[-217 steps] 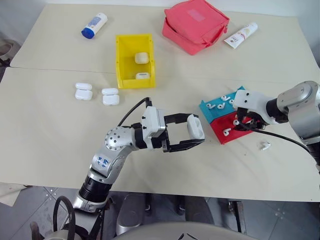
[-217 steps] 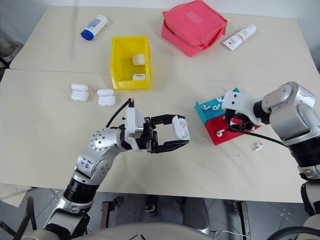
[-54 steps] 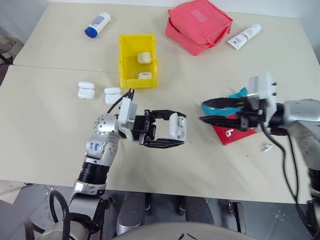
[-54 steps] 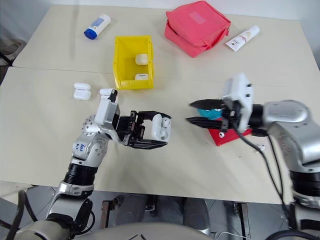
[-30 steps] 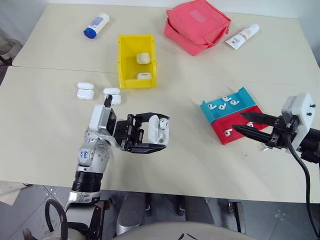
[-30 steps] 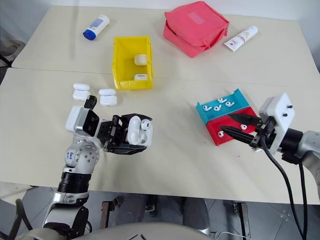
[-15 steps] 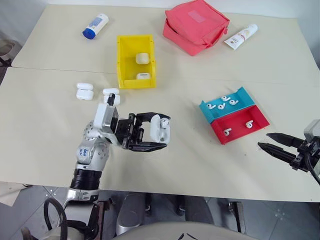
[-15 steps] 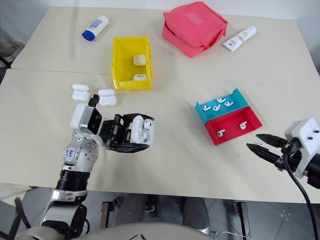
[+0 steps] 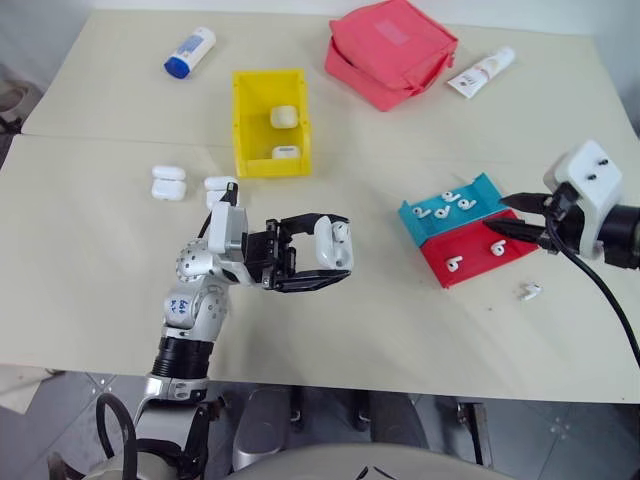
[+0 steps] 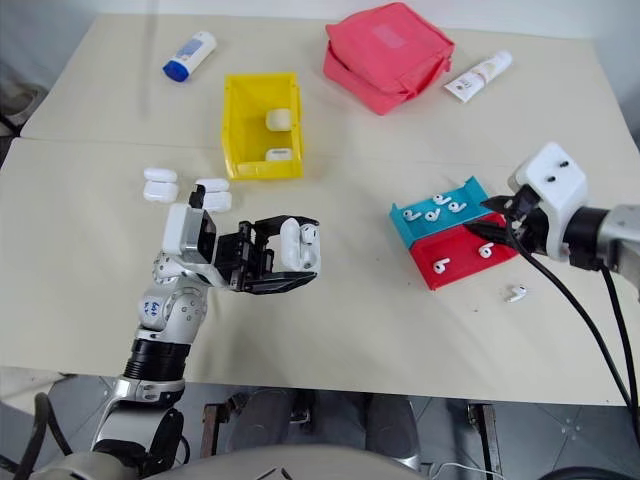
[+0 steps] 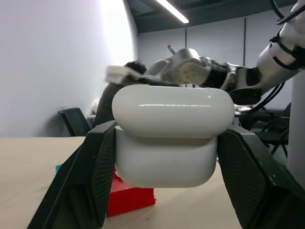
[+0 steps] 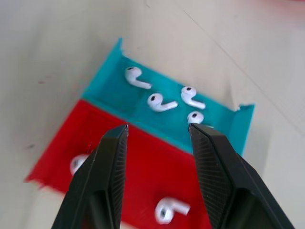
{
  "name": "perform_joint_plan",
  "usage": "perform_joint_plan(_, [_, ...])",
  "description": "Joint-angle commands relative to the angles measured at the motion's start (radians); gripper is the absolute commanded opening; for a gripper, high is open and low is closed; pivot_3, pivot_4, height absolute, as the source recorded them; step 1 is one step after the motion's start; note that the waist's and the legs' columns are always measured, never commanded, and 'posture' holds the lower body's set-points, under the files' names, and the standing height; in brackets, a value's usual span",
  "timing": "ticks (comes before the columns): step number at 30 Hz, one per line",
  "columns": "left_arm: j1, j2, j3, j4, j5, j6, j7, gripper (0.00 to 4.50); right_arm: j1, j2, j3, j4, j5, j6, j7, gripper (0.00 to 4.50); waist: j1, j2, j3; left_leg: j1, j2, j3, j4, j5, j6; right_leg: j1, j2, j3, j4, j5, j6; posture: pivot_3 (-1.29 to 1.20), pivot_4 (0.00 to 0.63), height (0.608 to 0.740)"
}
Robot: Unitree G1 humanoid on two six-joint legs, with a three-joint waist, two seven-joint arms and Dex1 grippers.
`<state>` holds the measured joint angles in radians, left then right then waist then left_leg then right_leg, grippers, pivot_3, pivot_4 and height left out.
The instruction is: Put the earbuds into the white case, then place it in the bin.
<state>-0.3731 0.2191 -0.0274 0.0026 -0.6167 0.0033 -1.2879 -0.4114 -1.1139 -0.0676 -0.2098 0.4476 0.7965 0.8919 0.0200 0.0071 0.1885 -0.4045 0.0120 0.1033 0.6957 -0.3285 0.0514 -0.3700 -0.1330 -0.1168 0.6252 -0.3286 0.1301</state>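
Note:
My left gripper is shut on the white case, held above the table's front middle. Its lid stands up and one earbud sits inside. In the left wrist view the case sits between both fingers. My right gripper hovers open over the trays with nothing between its fingers; in the right wrist view it is just above them. Several earbuds lie in the teal tray, two in the red tray, and one earbud lies loose on the table. The yellow bin stands at the back.
Two white cases lie inside the bin. Two more cases sit left of my left arm. A pink pouch, a white tube and a blue-capped bottle lie along the far side.
My right gripper drew back toward the table's front right edge, then swung forward over the trays again. The left gripper stays shut on the case, turned slightly.

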Motion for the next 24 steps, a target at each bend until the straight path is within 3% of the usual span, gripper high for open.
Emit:
perform_joint_plan(1, [0.039,-0.010,-0.015,-0.082,0.012,-0.028,0.036,2.81,-0.200,0.025,0.182,0.148,-0.134,-0.015,0.056,2.12,-0.002,0.000,0.000,-0.001,0.000,0.002,0.000,0.000,0.000,-0.001,0.000,0.001,0.000,0.000,0.000,0.00,0.150,0.740])
perform_joint_plan(6, [0.088,-0.010,-0.021,-0.132,0.023,-0.047,0.082,2.81,-0.410,0.106,0.343,0.331,-0.265,-0.069,0.125,2.12,-0.008,0.000,0.000,-0.002,0.000,0.002,0.000,0.000,0.000,-0.003,0.000,0.000,0.001,0.000,0.000,0.00,0.150,0.740])
perform_joint_plan(12, [0.131,-0.009,-0.033,-0.175,0.029,-0.060,0.123,2.81,-0.528,0.151,0.461,0.462,-0.401,-0.142,0.214,2.12,-0.008,0.000,0.000,-0.002,0.000,0.002,0.000,0.000,0.000,-0.003,-0.001,0.000,0.001,0.000,0.000,0.00,0.150,0.740])
perform_joint_plan(24, [0.142,-0.011,-0.052,-0.186,0.034,-0.077,0.160,2.81,-0.636,0.275,0.459,0.728,-0.529,-0.138,0.184,2.12,-0.021,0.000,0.000,-0.002,0.000,0.003,0.000,0.000,0.000,-0.003,-0.001,0.000,0.002,0.000,0.000,0.00,0.150,0.740])
